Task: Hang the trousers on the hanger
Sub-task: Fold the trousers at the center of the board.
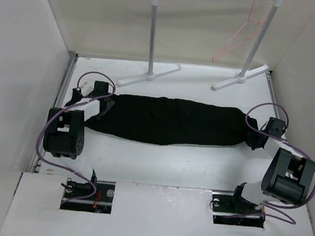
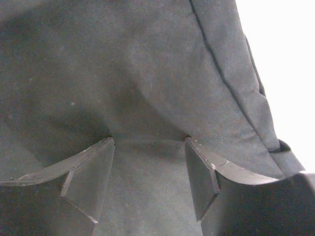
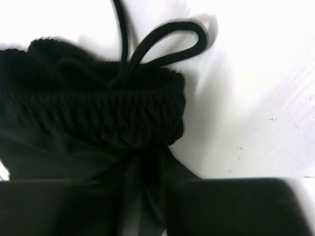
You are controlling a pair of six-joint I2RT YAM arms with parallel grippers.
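Bases of two arms sit at the near edge of the table [image 1: 170,164]. One pair of trousers [image 1: 168,122] lies lengthwise across the middle, left to right, stopping short of both side edges, with bare tabletop in front of and behind it. The left gripper [image 1: 105,104] rests on the garment's left end. Its wrist view shows both fingers [image 2: 93,172] spread apart and pressed onto flat cloth, pinching nothing. The right gripper [image 1: 254,139] is at the waist end near the right edge. Its jaws look dark and blurred in the wrist view, but the waistband puckers into the narrow gap between them, so it is clenched on the trousers. One drawstring loop [image 3: 167,39] lies on the white top beyond. At the far edge stands one rail [image 1: 153,34] on two feet. One hanger [image 1: 237,42] hangs near its right end, its hook hard to make out.
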